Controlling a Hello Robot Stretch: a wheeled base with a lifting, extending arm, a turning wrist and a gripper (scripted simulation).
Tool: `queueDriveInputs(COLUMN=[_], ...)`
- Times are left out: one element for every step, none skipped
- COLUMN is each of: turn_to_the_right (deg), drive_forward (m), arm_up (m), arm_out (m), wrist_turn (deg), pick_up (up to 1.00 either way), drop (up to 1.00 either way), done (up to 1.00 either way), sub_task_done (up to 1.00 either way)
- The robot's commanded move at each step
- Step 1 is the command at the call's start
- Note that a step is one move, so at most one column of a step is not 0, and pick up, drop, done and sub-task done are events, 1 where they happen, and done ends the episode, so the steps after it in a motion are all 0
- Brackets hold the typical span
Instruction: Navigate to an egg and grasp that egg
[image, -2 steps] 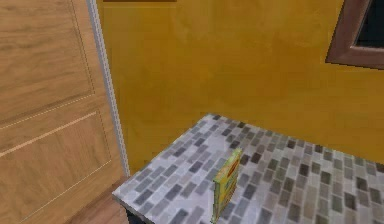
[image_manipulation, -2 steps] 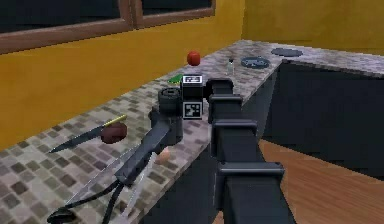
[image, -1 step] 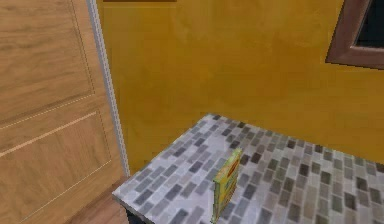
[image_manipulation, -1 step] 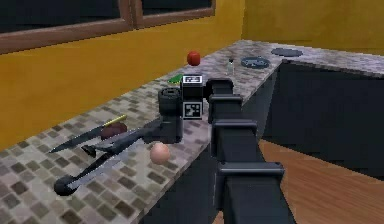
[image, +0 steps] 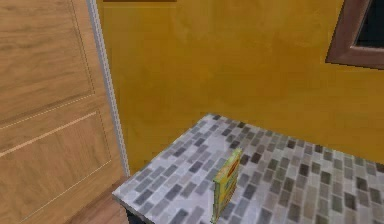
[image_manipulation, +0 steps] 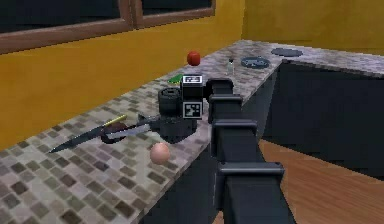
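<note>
Though the fingers (image_manipulation: 128, 128) show as thin dark lines reaching out from the gripper (image_manipulation: 110, 131) low over the counter (image_manipulation: 60, 185), I cannot tell how they are set or whether they have hold of anything. Their far end is hard to separate from a pale sliver (image_manipulation: 115, 122) on the tiles.

The egg (image_manipulation: 161, 152) is a small, smooth, pinkish-tan round on the counter, close to its front edge. The fingers lie just beyond the egg, and the arm (image_manipulation: 235, 150) passes just beside it. Whether anything touches the egg I cannot tell.

I judge it light, with a stiff but brittle shell. It is probably slick, and it would likely roll at a nudge. With the drop so near the egg, a sideways knock could send it off the edge.

The best hold is likely across the egg's widest girth, one finger on each side. The force should be gentle, and the lift straight up.

Well beyond the egg, toward the wall, sit a green scrap (image_manipulation: 175, 78) and a red ball (image_manipulation: 193, 57).
</note>
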Motion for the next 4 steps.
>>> queueDriveInputs(turn_to_the_right=[0.0, 0.0, 0.0, 0.0], drive_forward=[0.00, 0.00, 0.00, 0.00], arm_up=[0.00, -0.12, 0.00, 0.10], arm_out=[0.00, 0.00, 0.00, 0.00], wrist_turn=[24.0, 0.0, 0.0, 0.0], pick_up=[0.00, 0.00, 1.00, 0.00], drop=[0.00, 0.00, 0.00, 0.00], done=[0.00, 0.00, 0.00, 0.00], sub_task_done=[0.00, 0.00, 0.00, 0.00])
